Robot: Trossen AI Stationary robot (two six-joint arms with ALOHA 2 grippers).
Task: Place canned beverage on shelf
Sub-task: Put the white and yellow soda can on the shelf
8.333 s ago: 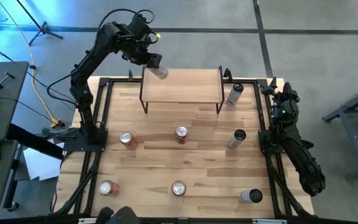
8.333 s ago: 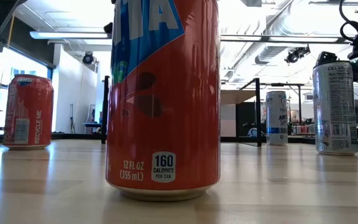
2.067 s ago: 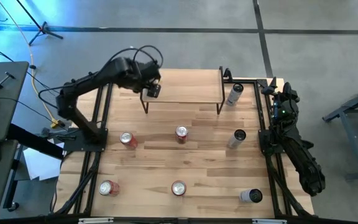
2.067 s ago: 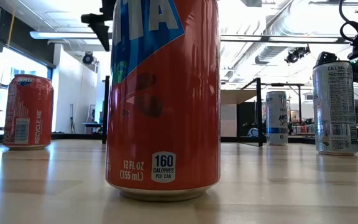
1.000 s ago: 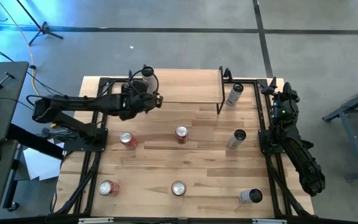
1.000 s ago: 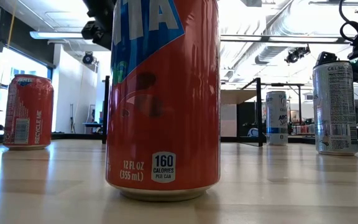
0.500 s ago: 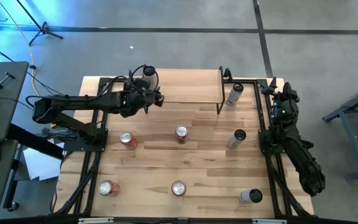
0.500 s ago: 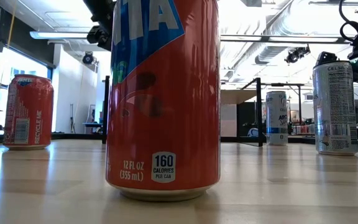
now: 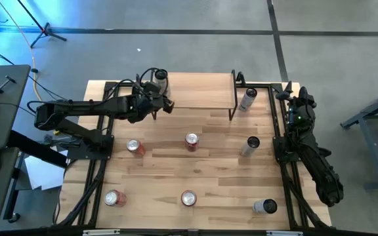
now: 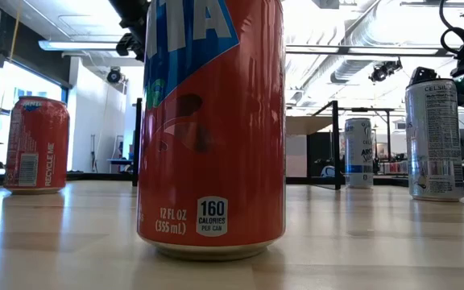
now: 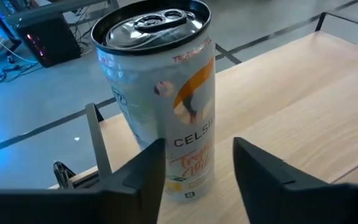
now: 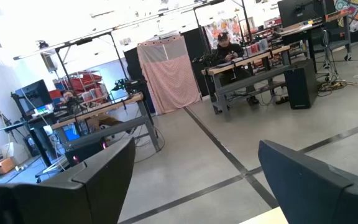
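The table (image 9: pixel 222 164) is a pale wooden top inside black rails, set on a grey concrete floor crossed by dark seams; beyond it the right wrist view looks into a bright workshop with benches, a pink cloth hanging on a frame and a person (image 12: pixel 225 40) sitting far off. The shelf (image 9: pixel 202 88) stands at the table's far edge, and the silver can (image 9: pixel 159 77) stands upright on its left end, near the corner. The left gripper (image 9: pixel 165 105) hovers just in front of that end, apart from the can, its fingers drawn in together and empty (the wrist view shows only a narrow gap between them). The right gripper (image 12: pixel 194 180) waits with its arm folded along the table's right edge, fingers spread and holding nothing. In the low view a red can (image 10: pixel 212 121) fills the middle and hides most of the shelf, and the left arm is cut off by the upper edge there. Red cans and slim silver cans stand scattered over the table. Some seconds earlier the left gripper held the silver can above the shelf's left corner; since then the can has been set down and released.
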